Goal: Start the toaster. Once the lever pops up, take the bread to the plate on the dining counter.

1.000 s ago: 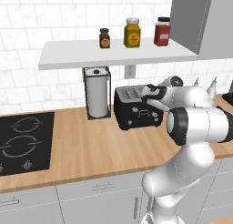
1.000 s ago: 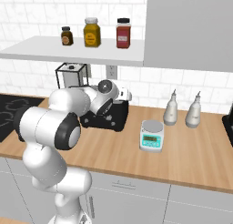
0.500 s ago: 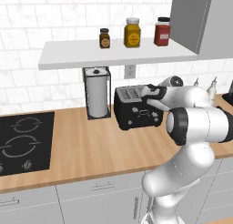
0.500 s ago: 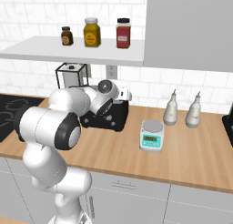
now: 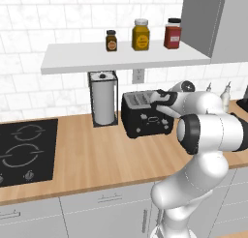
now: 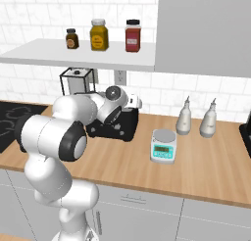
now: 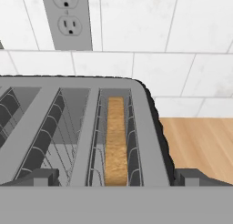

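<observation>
From the left base view, the black toaster point(image 5: 147, 117) stands toward the back edge of the wooden worktop point(image 5: 87, 159), beside the paper-towel roll point(image 5: 104, 100), with the arm bent over its top. In the right base view the arm largely hides the toaster point(image 6: 122, 127); a small scale point(image 6: 163, 146) sits nearby. In the hand view the pincer point(image 7: 116, 176) is spread wide just above the bread point(image 7: 115, 139), which stands upright in the slot. The slice looks light and crumbly, best pinched gently across its flat faces near the top edge.

Matt black toaster point(image 5: 145, 118) with metal wire slots, on smooth light-wood counter point(image 5: 87, 159).
</observation>
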### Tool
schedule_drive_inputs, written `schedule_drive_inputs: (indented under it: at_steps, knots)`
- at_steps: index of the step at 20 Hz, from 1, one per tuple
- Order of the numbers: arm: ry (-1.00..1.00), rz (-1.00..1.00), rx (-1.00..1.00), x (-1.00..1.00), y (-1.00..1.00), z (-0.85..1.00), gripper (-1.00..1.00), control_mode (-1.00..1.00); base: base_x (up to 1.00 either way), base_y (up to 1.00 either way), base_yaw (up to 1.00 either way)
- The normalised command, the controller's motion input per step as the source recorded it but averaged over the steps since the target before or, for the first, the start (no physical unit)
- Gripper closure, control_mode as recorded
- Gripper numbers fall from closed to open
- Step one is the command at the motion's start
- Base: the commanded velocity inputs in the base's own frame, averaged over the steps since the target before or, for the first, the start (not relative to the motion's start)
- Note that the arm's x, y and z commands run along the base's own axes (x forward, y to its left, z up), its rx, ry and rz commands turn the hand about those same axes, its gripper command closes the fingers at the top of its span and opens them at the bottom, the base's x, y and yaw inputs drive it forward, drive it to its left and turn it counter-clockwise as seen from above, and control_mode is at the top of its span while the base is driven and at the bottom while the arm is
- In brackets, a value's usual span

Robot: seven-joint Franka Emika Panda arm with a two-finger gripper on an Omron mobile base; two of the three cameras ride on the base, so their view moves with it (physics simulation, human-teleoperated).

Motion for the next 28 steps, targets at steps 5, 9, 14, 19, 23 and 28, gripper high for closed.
schedule_drive_inputs:
  at_steps: [5,9,14,19,23,28]
  knots:
    - [0.00,0.00,0.00,0.00,0.00,0.00,-1.00,-1.00,0.00,0.00,0.00]
    - [0.00,0.00,0.00,0.00,0.00,0.00,-1.00,-1.00,0.00,0.00,0.00]
    - [0.00,0.00,0.00,0.00,0.00,0.00,-1.00,-1.00,0.00,0.00,0.00]
    - [0.00,0.00,0.00,0.00,0.00,0.00,-1.00,-1.00,0.00,0.00,0.00]
    - [0.00,0.00,0.00,0.00,0.00,0.00,-1.00,-1.00,0.00,0.00,0.00]
    - [0.00,0.00,0.00,0.00,0.00,0.00,-1.00,-1.00,0.00,0.00,0.00]
